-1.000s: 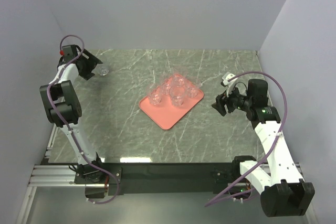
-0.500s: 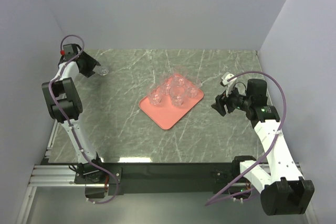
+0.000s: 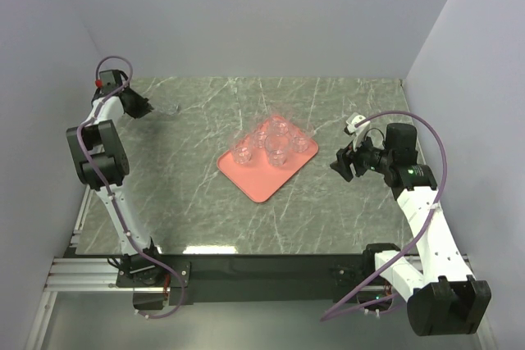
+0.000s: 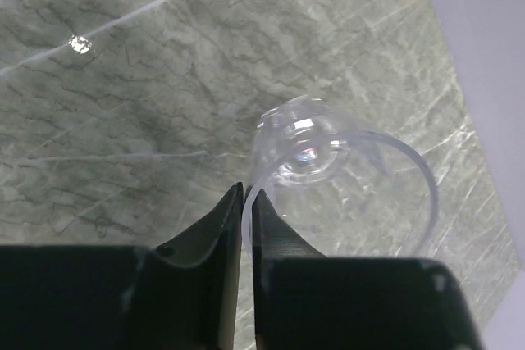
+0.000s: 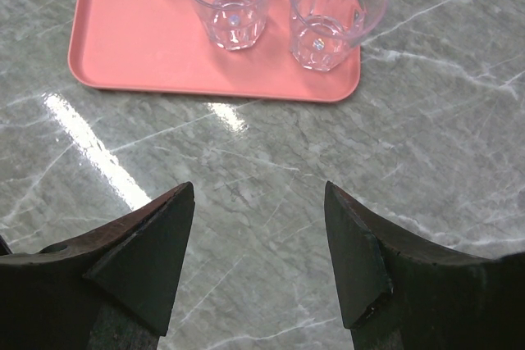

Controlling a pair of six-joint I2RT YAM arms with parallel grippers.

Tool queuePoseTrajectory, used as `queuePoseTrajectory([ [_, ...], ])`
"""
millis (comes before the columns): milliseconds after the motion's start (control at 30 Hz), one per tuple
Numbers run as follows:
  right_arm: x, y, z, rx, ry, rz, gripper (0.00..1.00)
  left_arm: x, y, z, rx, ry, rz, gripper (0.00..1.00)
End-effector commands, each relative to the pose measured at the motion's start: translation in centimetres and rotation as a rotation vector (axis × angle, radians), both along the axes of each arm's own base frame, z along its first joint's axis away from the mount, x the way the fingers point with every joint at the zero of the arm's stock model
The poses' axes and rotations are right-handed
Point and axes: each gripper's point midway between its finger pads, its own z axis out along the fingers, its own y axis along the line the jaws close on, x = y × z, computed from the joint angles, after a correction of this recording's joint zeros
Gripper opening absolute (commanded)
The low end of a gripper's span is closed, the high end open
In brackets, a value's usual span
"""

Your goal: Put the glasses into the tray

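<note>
Between left claw (image 4: 246, 196) tips, plain only at the wrist: rim of a small clear round tumbler (image 4: 305, 152), pinched. Ahead of wide-spread right claw (image 5: 258, 227): flat salmon-pink tray (image 5: 139, 47).

The tray (image 3: 253, 176) is flat, salmon-pink and rectangular with rounded corners and a low rim. It lies at an angle around the middle of the worktop, a little nearer the far edge than the near one. Five small clear glasses (image 3: 277, 150) stand upright on it, clustered in the half towards the far right corner; its near-left part is bare. A sixth glass (image 4: 328, 165) is near the far left corner, its rim wall pinched between the fingers of the left gripper (image 4: 246, 190), mouth facing the wrist camera. Whether it touches the worktop is unclear.
</note>
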Motion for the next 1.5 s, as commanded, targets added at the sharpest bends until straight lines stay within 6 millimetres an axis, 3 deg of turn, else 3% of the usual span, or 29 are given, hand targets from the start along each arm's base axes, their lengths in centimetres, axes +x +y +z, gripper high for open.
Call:
queuePoseTrajectory([
  [0,0.3,0.0,0.2,0.001,-0.021,0.008,0.72,0.8,0.2,1.3,0.022,-0.047,-0.027,0.1],
  [133,0.3,0.0,0.3,0.001,-0.024,0.008,0.72,0.3,-0.2,2.2,0.034,-0.076,-0.057,0.0],
  [333,0.5,-0.8,0.3,0.005,-0.023,-0.018,0.72,-1.7,-1.6,4.7,0.027,-0.161,-0.096,0.0],
  [633,0.5,-1.1,0.2,0.002,-0.023,-0.027,0.72,-9.5,-7.0,8.2,-0.056,-0.32,-0.181,0.0],
  [867,0.7,-1.4,0.1,0.005,-0.023,-0.039,0.72,-17.1,-11.6,10.2,-0.124,-0.402,-0.278,0.0],
  [1067,0.7,-1.6,-0.1,0.007,-0.017,-0.046,0.72,-22.1,-14.9,10.0,-0.156,-0.425,-0.349,0.0],
  [1200,0.7,-1.7,-0.3,0.006,-0.009,-0.048,0.72,-23.8,-17.4,10.2,-0.157,-0.437,-0.405,0.0],
  [1300,0.8,-1.8,-0.4,0.002,-0.009,-0.05,0.72,-25.3,-20.5,9.6,-0.158,-0.407,-0.472,0.0],
  [1467,0.9,-2.0,-0.4,0.002,-0.008,-0.058,0.72,-26.6,-22.9,8.4,-0.155,-0.381,-0.51,0.0],
])
